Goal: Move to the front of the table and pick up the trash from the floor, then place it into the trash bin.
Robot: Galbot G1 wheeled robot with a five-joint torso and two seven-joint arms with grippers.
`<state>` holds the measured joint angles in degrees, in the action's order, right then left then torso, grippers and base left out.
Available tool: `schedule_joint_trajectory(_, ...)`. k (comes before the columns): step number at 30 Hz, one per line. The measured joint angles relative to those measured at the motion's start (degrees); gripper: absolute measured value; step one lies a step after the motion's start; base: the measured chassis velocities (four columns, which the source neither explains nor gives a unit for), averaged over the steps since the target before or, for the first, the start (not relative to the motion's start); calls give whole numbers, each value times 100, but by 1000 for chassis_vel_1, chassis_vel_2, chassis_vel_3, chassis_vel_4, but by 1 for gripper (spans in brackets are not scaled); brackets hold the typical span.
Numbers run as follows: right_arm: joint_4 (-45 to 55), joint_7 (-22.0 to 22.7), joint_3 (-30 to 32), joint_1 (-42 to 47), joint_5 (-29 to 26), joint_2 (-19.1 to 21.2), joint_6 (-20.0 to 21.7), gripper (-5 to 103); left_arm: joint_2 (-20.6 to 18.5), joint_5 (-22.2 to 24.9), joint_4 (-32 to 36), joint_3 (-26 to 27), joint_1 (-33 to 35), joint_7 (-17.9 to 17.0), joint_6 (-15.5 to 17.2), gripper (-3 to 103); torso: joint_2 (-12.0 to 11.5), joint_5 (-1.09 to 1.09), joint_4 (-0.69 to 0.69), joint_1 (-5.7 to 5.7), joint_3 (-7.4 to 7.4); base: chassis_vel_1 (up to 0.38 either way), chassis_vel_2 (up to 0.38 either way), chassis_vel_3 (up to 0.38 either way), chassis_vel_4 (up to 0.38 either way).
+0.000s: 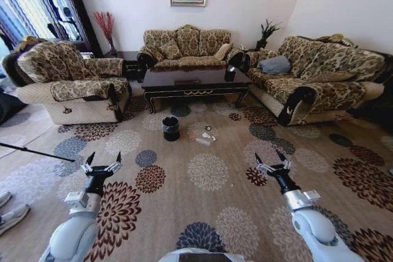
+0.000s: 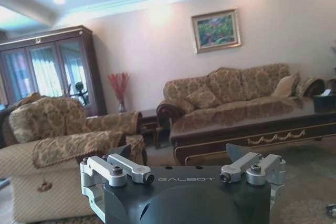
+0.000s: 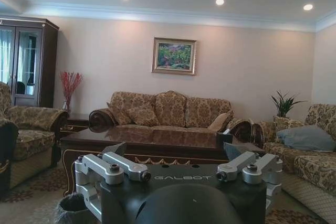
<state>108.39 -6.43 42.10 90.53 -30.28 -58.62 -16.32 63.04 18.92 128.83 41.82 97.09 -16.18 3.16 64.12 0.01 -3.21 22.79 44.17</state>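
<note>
both jaws are held wide and empty, left gripper (image 1: 102,166) and right gripper (image 1: 272,165) high over carpet, while trash (image 1: 204,138) lies unpicked beside bin (image 1: 171,127) before table (image 1: 194,81).

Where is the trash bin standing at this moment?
In the head view the trash bin stands on the patterned carpet, in front of the table toward its left end; the trash lies just to its right.

"GALBOT" on left gripper (image 2: 178,163) and right gripper (image 3: 176,162) housings
</note>
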Motion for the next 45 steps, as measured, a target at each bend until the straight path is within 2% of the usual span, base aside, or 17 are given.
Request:
schedule_joint_trajectory(1, 0, 0, 0, 0, 0, 0, 0, 100, 0, 0, 0, 0, 0, 0, 0, 100, 0, 0, 0, 0, 0, 0, 0, 0, 0)
schedule_joint_trajectory(5, 12, 23, -18, -58, -23, 1, 35, 100, 11, 15, 131, -134, -39, -258, 355, 100, -133, -1, 0, -65, -68, 0, 0, 0, 0)
schedule_joint_trajectory(13, -97, 21, -11, -36, 54, -48, 13, 100, 25, 128, 31, -301, -196, -273, 460, 100, -383, -1, 0, -181, -201, 0, 0, 0, 0)
schedule_joint_trajectory(21, -197, 76, -29, -8, 220, -68, -52, 100, 83, 99, -43, -357, -249, -28, 344, 100, -594, -1, -1, -272, -323, 0, 0, 0, 0)
schedule_joint_trajectory(34, -235, 105, -47, -18, 253, -91, -74, 100, -129, 873, 82, -287, -164, 562, 625, 100, -987, -1, 0, -449, -537, 0, 0, 0, 0)
schedule_joint_trajectory(38, -235, 105, -36, 11, 252, -96, -94, 100, -125, 1170, 194, -300, -138, 617, 746, 100, -1092, -1, 0, -494, -598, 0, 0, 0, 0)
schedule_joint_trajectory(45, -240, 92, -35, 69, 265, -138, -121, 100, -155, 1210, 200, -311, -145, 672, 772, 100, -1256, -1, 0, -563, -693, 0, 0, 0, 0)
